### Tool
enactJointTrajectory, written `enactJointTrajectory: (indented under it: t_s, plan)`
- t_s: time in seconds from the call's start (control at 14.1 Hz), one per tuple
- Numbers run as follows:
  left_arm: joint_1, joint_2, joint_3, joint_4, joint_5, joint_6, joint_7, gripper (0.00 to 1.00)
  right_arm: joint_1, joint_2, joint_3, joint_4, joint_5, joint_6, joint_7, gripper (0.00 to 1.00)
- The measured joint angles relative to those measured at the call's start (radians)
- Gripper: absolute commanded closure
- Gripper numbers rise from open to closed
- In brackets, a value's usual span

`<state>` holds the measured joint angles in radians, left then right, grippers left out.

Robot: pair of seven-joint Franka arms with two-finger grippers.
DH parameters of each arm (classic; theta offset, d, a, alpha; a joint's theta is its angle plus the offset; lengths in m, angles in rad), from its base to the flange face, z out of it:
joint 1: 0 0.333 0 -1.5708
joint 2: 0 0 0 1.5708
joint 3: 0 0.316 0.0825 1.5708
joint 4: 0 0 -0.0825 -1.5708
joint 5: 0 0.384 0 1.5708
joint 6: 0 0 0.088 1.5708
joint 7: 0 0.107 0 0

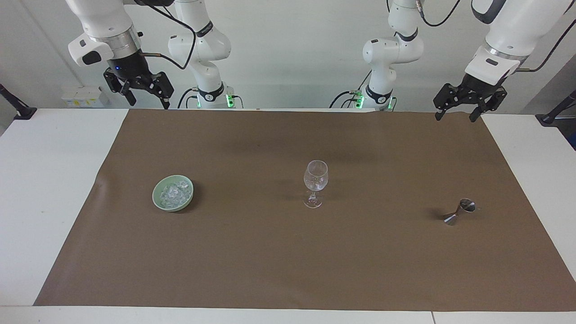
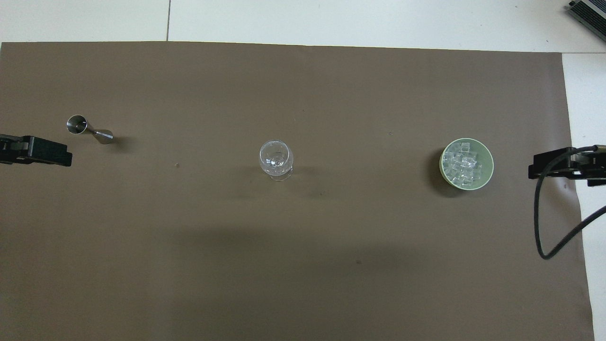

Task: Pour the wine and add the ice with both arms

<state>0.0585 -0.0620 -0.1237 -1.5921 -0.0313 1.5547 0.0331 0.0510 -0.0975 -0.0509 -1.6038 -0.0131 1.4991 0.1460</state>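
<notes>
I hold both my arms up at my own end of the table, waiting. My right gripper (image 1: pixel 139 92) hangs over the edge of the brown mat (image 1: pixel 288 270) at the right arm's end, its fingers apart and clamped on nothing. My left gripper (image 1: pixel 463 109) hangs over the mat's edge at the left arm's end, fingers apart as well, holding nothing.

The ice (image 1: pixel 175 191) lies heaped in a pale green bowl (image 1: pixel 157 198) that sits on the mat toward the right arm's end. A clear stemmed wine glass (image 1: pixel 315 182) stands upright near the mat's middle, well apart from the bowl. A steel jigger (image 1: pixel 459 211) stands upright toward the left arm's end, a little farther from me than the glass and the bowl. Nothing touches either gripper.
</notes>
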Motion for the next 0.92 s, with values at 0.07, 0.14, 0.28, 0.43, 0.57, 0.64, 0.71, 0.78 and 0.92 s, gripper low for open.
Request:
enactJointTrajectory:
  t_s: [0.07, 0.14, 0.28, 0.43, 0.57, 0.64, 0.71, 0.78, 0.92]
  plan:
    - [0.000, 0.000, 0.000, 0.000, 0.000, 0.000, 0.000, 0.00, 0.000, 0.000, 0.000, 0.000, 0.000, 0.000, 0.000, 0.00]
    - [0.000, 0.000, 0.000, 0.000, 0.000, 0.000, 0.000, 0.00, 0.000, 0.000, 0.000, 0.000, 0.000, 0.000, 0.000, 0.00]
    - [0.000, 0.000, 0.000, 0.000, 0.000, 0.000, 0.000, 0.00, 0.000, 0.000, 0.000, 0.000, 0.000, 0.000, 0.000, 0.00]
    - [0.000, 0.000, 0.000, 0.000, 0.000, -0.004, 0.000, 0.00, 0.000, 0.000, 0.000, 0.000, 0.000, 0.000, 0.000, 0.00]
    - [0.002, 0.000, 0.003, 0.000, 0.000, -0.004, -0.002, 0.00, 0.000, 0.000, 0.000, 0.000, 0.000, 0.000, 0.000, 0.00]
    - [0.004, 0.000, 0.010, 0.000, 0.000, -0.004, -0.006, 0.00, 0.000, 0.000, 0.000, 0.000, 0.000, 0.000, 0.000, 0.00]
    - [0.009, 0.000, 0.017, 0.000, 0.000, -0.004, -0.011, 0.00, 0.000, 0.000, 0.000, 0.000, 0.000, 0.000, 0.000, 0.00]
    - [0.017, 0.000, 0.021, 0.000, 0.000, -0.005, -0.017, 0.00, 0.000, 0.000, 0.000, 0.000, 0.000, 0.000, 0.000, 0.00]
    - [0.041, 0.000, 0.024, -0.001, -0.001, -0.005, -0.026, 0.00, 0.000, 0.000, 0.000, 0.000, 0.000, 0.000, 0.000, 0.00]
